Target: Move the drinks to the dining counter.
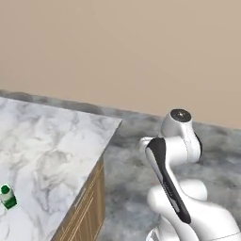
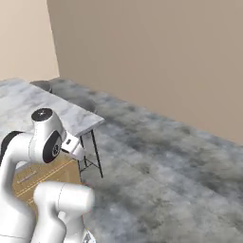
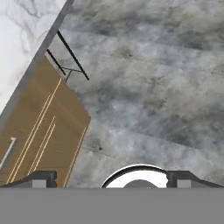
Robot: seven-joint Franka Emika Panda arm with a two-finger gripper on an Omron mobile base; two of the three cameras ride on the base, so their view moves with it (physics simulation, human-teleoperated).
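The small green-and-white carton (image 1: 7,197) is standing upright on the marble counter (image 1: 52,155), well back from the counter's corner and close to the left edge of the left base view. The carton is green low down with white above it, and it is wearing a little green cap on top. Nothing is touching it, and bare marble is lying all around it.

The counter is white with grey veins. Its long edge is running from the corner near the wall down toward the robot, and light wood cabinets (image 3: 39,127) are sitting under that edge. A thin black stool frame (image 2: 91,154) is standing under the counter's corner.

Past the counter's edge, the grey floor (image 2: 166,166) is lying wide open, all the way to the plain tan wall (image 1: 132,52).

The white arm (image 1: 174,155) is rising beside the counter, out over the floor and well apart from the carton. The gripper (image 3: 111,180) is pointing down at the floor next to the cabinets. Its two dark fingers (image 3: 41,178) are standing wide apart and holding nothing.
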